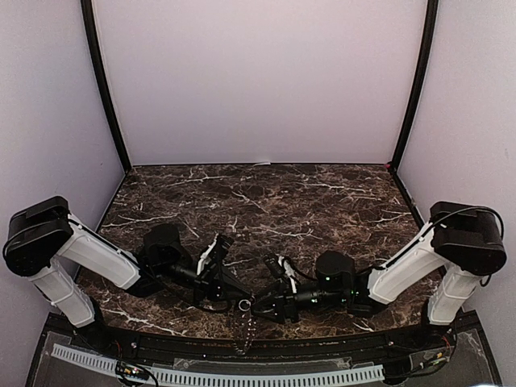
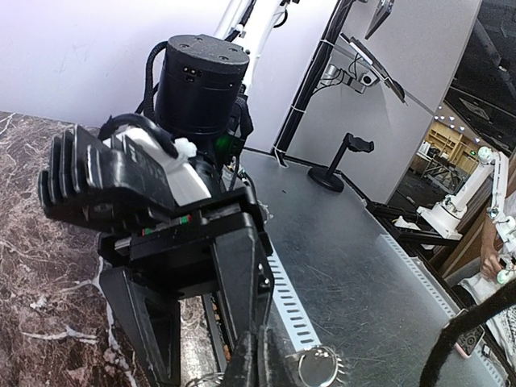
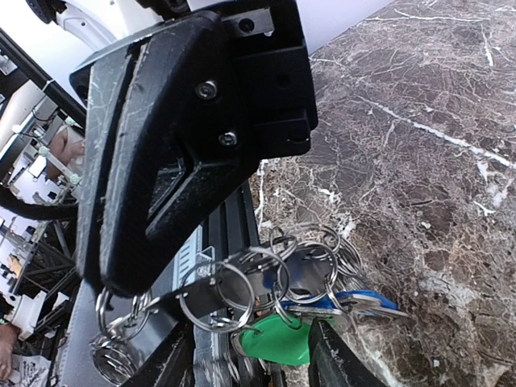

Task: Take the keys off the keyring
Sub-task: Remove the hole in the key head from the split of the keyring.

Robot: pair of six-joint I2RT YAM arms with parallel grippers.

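Keys [image 3: 278, 339] between left tool [image 2: 260, 367], right tool [image 3: 251, 359]

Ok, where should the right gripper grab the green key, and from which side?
Take the green key by its flat plastic head, fingers on both faces, from the right gripper's side: it hangs clear there; the left gripper and wire rings crowd the other end.

Silver wire rings [image 1: 244, 305] at the table's [image 1: 322, 193] near edge look too small to read; the right gripper's [image 3: 254, 343] finger [image 3: 330, 359] partly hides the green plastic key head [image 3: 278, 339].
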